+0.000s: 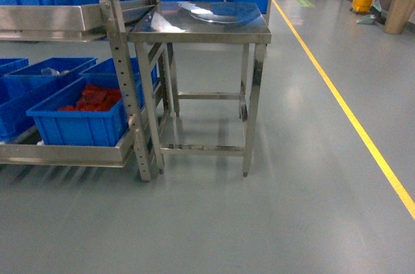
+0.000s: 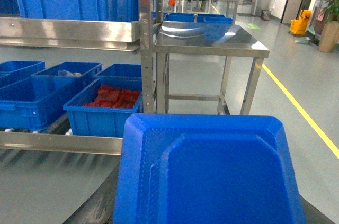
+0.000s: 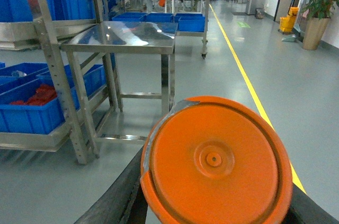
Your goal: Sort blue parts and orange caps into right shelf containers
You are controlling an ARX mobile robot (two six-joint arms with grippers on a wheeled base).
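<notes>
The left gripper [image 2: 209, 218] carries the blue part [image 2: 209, 173] and the right gripper [image 3: 214, 218] the orange cap [image 3: 216, 160], jaw state indeterminate, with the shelf [image 1: 123, 67] containers [image 1: 81, 118] at ten o'clock, nearer the left arm

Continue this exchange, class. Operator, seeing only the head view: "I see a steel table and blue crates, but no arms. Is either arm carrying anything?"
Observer: A blue moulded part fills the lower left wrist view.
Operator: And the right?
Observer: A round orange cap fills the lower right wrist view.
Operator: Are they gripped?
Observer: Black pieces flank the cap; gripped or not, I cannot tell.
</notes>
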